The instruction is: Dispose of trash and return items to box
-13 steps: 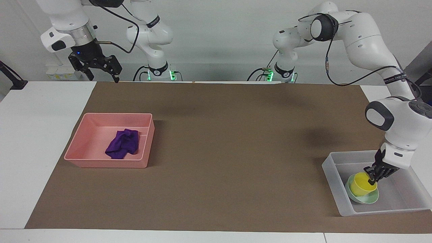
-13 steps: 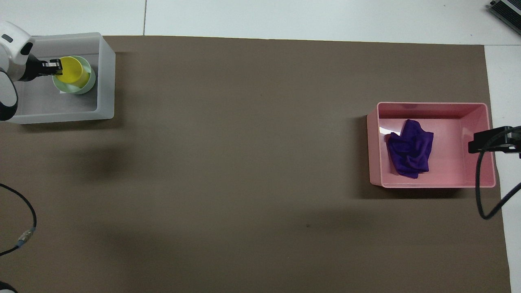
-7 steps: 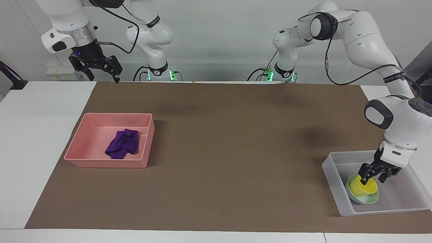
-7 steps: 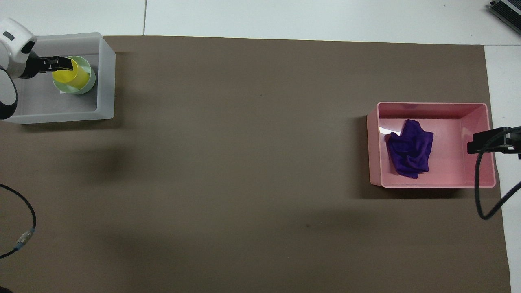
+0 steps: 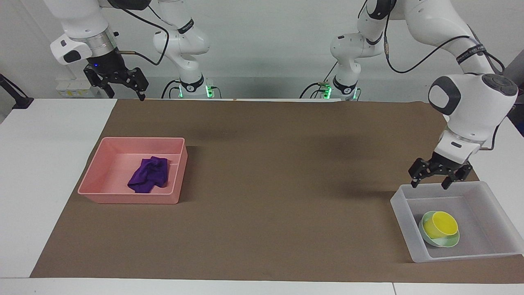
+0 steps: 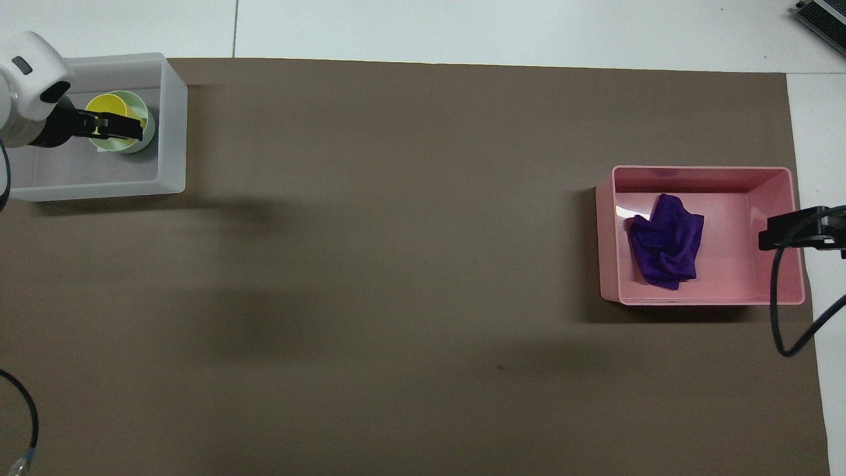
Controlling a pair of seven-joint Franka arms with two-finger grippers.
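Arm shells: glossy white rounded casings are seen on both arms.
Joint caps: dark grey round discs are set into the elbows and wrists.
Wrist of the right arm: a silver metal ring is fitted.
Grippers: black linked fingers are shown on the left gripper (image 5: 434, 180) and the right gripper (image 5: 123, 84).
Cables: black cords are looped along both arms.
Bases: green lights are lit.

No text, label or number is legible anywhere.

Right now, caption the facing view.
Cup in bowl inside box; open left gripper above; rag in pink tray.
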